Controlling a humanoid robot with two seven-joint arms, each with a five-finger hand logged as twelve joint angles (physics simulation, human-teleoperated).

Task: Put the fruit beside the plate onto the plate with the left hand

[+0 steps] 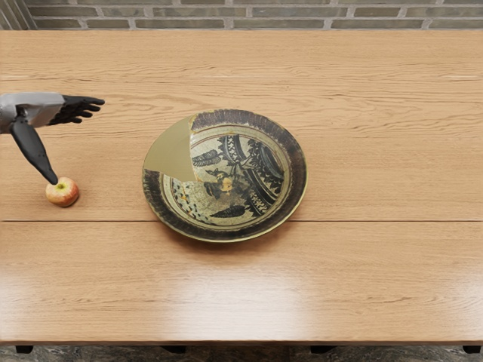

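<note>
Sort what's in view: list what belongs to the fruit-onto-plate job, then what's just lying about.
Belongs to the job:
- small red-yellow apple, left of the plate
- round dark-patterned ceramic plate
- left hand, open, one digit reaching down to the apple

Not part of the job, only surroundings:
- light wooden table
- grey brick wall behind it

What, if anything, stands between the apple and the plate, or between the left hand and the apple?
Nothing visible does. Only bare table separates the apple from the plate to its right. The left hand is open right by the apple, with nothing between them.
</note>
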